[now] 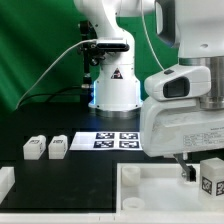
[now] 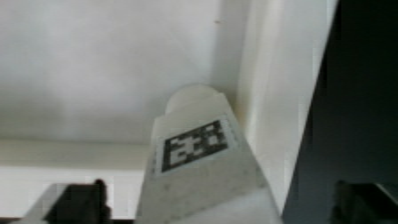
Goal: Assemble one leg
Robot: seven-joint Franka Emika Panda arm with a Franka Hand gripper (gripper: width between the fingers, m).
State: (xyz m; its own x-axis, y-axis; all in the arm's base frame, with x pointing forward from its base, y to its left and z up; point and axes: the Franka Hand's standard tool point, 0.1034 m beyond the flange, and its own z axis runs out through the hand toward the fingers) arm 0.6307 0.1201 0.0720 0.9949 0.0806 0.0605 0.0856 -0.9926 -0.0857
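Note:
In the wrist view a white leg (image 2: 199,160) with a black-and-white tag lies between my fingers. It rests on the white tabletop piece (image 2: 89,70), close to its raised rim. My gripper (image 2: 222,205) is open, with a gap between the leg and each finger. In the exterior view the gripper (image 1: 189,172) hangs low over the tabletop piece (image 1: 150,192) at the exterior view's right. The tagged leg (image 1: 211,176) shows just beside it. Two more legs (image 1: 35,147) (image 1: 58,147) lie on the black table at the exterior view's left.
The marker board (image 1: 118,140) lies on the table in front of the arm's base (image 1: 113,90). Another white part (image 1: 5,182) sits at the exterior view's lower left edge. A green backdrop stands behind.

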